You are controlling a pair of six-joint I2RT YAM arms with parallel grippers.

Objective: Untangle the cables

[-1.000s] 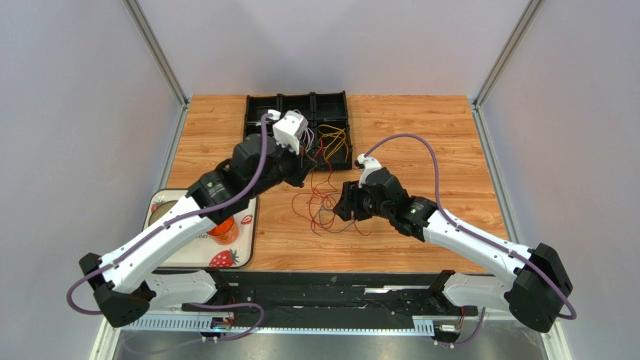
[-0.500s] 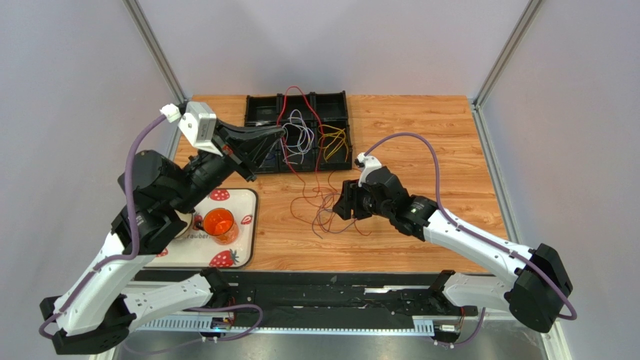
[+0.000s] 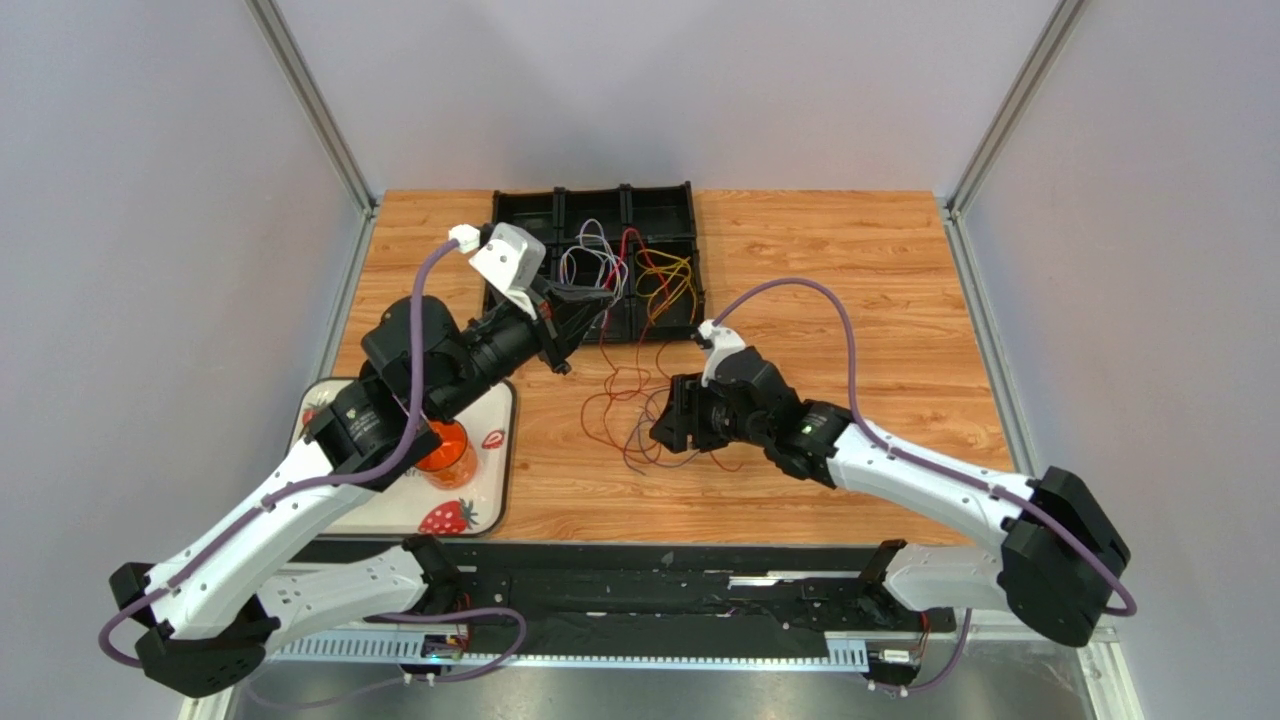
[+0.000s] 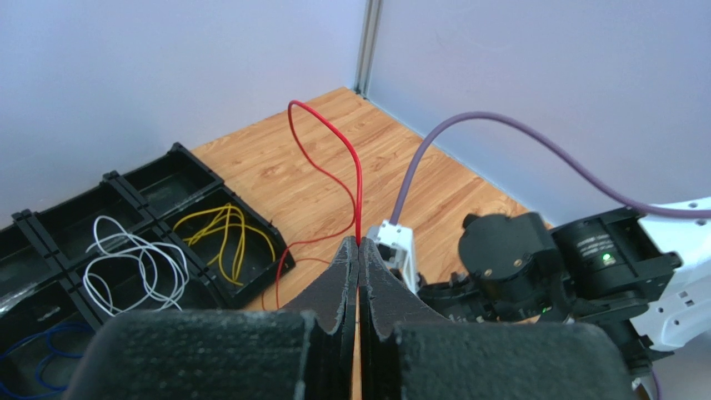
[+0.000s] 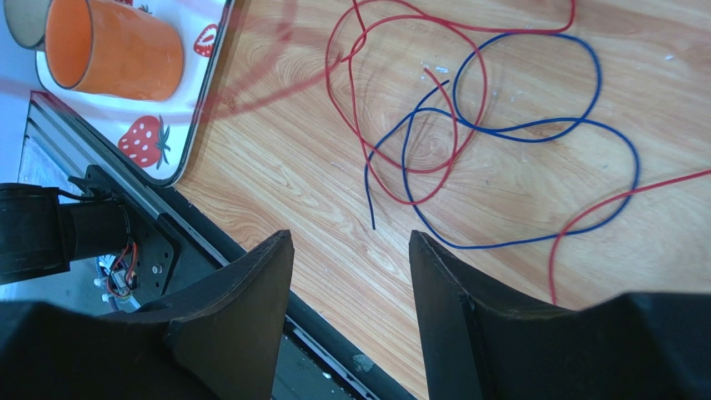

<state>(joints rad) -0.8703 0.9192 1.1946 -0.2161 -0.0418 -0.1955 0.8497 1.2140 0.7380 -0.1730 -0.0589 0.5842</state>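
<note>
My left gripper (image 3: 583, 311) hovers over the front edge of the black compartment tray (image 3: 511, 210), shut on a red cable (image 4: 344, 150) that loops up from its fingertips (image 4: 359, 244) and trails down to the table. A loose tangle of red and blue cables (image 3: 643, 413) lies on the wooden table. My right gripper (image 3: 672, 420) is open and empty just above that tangle; in the right wrist view (image 5: 350, 242) red loops (image 5: 392, 108) and a blue cable (image 5: 517, 125) lie beyond its fingertips. Yellow cables (image 4: 221, 229), white cables (image 4: 133, 258) and blue cables (image 4: 33, 358) lie in separate tray compartments.
A strawberry-print mat (image 3: 466, 518) at the front left carries an orange cup (image 3: 439, 450), which also shows in the right wrist view (image 5: 113, 46). The black front rail (image 5: 209, 250) runs along the table's near edge. Grey walls enclose the table on three sides.
My left arm swung up and left from the tray, drawing the red cable high, then came back down toward the tray with it. My right gripper shifted slightly left, still open.
</note>
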